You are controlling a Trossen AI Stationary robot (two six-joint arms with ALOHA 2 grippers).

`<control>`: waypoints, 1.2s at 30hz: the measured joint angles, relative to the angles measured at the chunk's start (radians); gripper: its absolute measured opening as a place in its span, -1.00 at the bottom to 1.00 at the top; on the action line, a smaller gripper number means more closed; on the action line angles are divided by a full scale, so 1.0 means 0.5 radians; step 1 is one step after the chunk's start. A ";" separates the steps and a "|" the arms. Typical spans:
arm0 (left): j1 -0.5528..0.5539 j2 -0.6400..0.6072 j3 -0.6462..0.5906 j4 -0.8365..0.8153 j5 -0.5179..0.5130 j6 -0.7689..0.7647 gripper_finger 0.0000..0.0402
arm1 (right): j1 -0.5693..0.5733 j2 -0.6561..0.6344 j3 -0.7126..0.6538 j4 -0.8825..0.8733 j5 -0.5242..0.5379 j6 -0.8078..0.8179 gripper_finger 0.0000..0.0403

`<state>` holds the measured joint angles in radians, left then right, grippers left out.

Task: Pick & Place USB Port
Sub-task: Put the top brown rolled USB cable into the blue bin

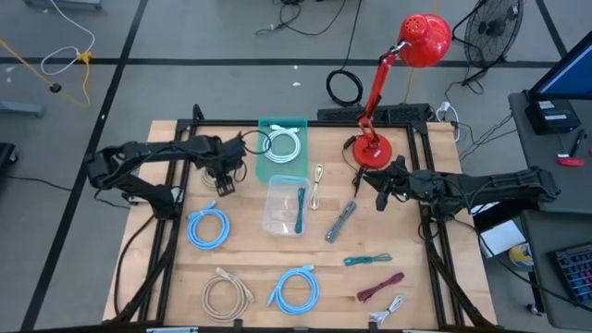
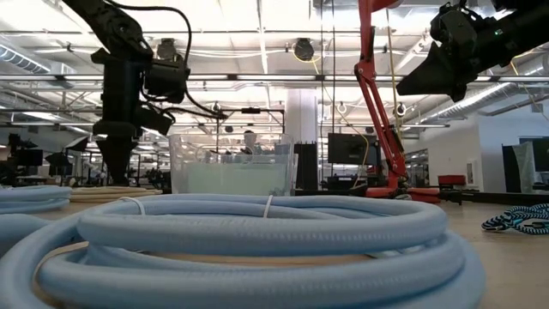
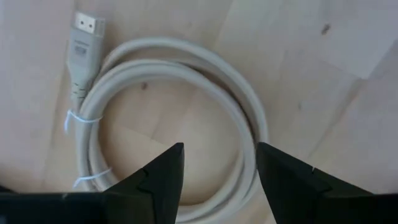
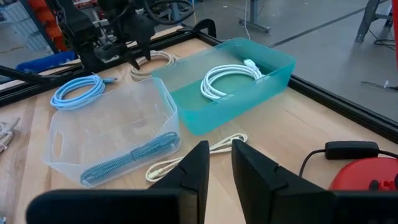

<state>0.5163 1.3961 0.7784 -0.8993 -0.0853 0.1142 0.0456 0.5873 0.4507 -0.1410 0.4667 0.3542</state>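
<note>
Now the left gripper hangs with jaws wide over a coiled beige cable lying on the wooden surface, its plug off to one side; nothing is held. Beside it sits the teal bin with a white cable, then the clear bin. Off by the red lamp, the right gripper waits, jaws narrow and empty.

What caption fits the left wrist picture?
Left gripper open above a coiled beige cable on the table.
</note>
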 joint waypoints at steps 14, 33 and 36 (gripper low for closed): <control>-0.003 0.000 -0.005 0.002 0.084 0.014 0.02 | 0.000 0.001 0.000 0.000 0.004 0.000 -0.71; -0.006 0.188 -0.131 0.160 0.124 -0.037 0.02 | 0.001 0.001 0.000 0.002 0.005 0.000 -0.71; -0.015 0.296 -0.115 0.172 0.126 -0.036 0.02 | 0.001 0.001 0.000 0.002 0.005 0.000 -0.71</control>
<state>0.5088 1.5441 0.7209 -0.8131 -0.0222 0.0960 0.0460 0.5877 0.4507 -0.1398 0.4694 0.3541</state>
